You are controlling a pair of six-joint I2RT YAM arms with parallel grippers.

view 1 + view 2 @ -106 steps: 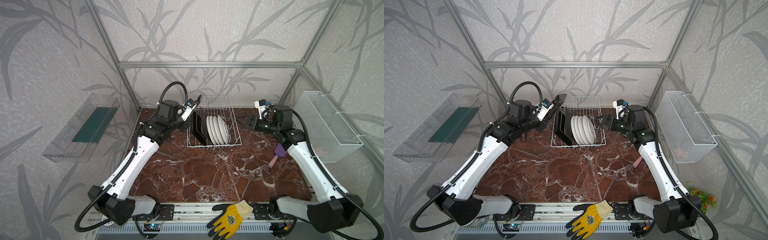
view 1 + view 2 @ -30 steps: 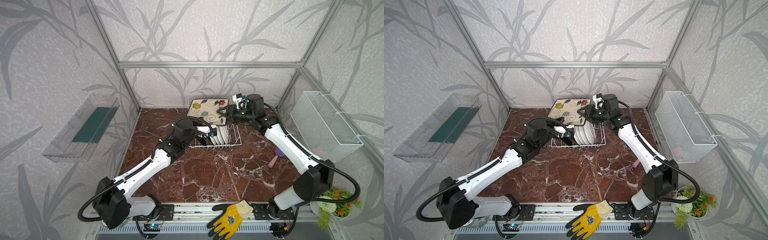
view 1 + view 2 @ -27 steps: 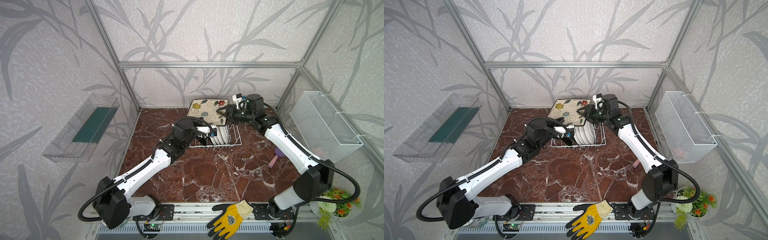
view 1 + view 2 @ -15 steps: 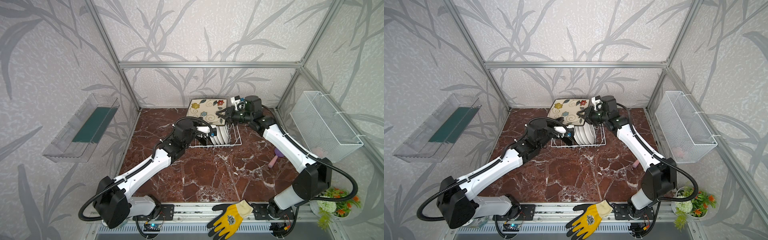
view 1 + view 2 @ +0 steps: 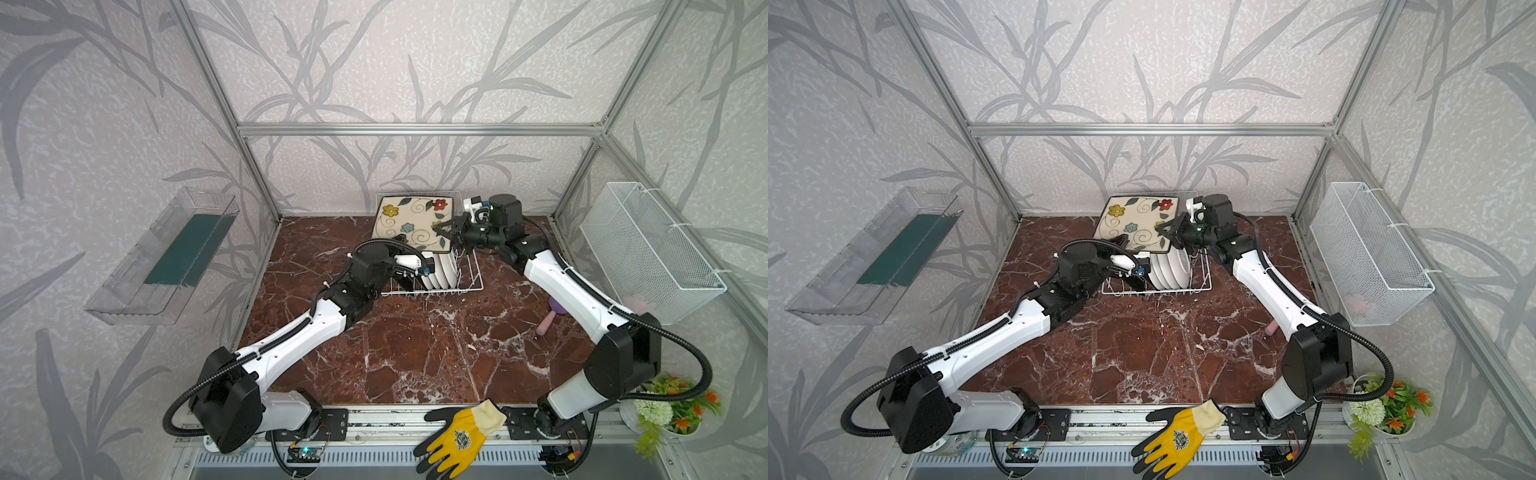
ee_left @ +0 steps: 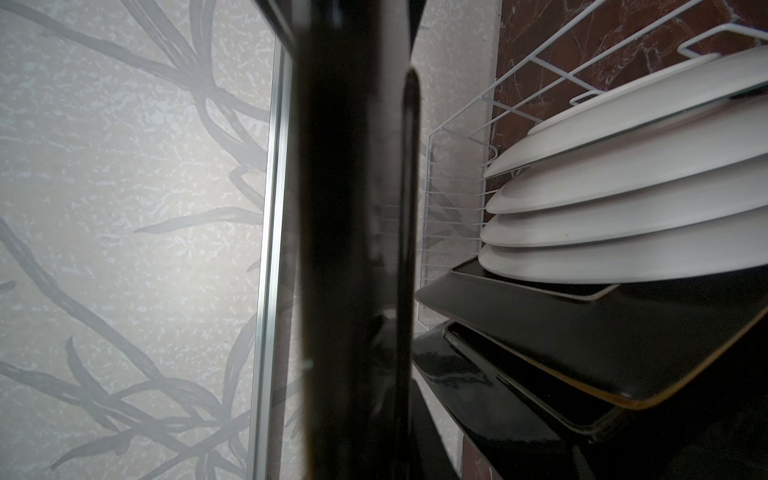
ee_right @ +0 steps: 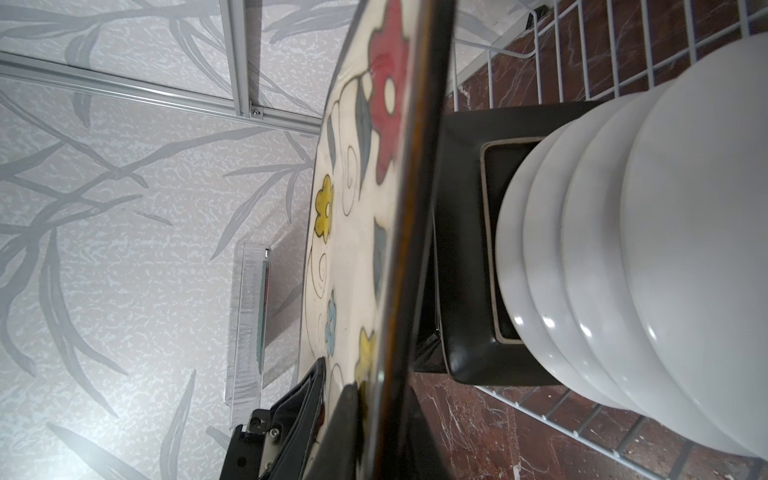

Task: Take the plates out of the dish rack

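At twelve o'clock on the marble table (image 5: 415,353), the dish rack (image 5: 432,292) is loaded: four round plates (image 5: 1173,268) and at least two square plates (image 6: 582,332) stand in it. One flowered plate (image 5: 411,224) is out, held tilted above the rack's rear. Left gripper (image 5: 400,240) clamps its seven o'clock corner; right gripper (image 5: 441,232) is closed on its four o'clock edge. No plate lies set down in view; judged barely begun
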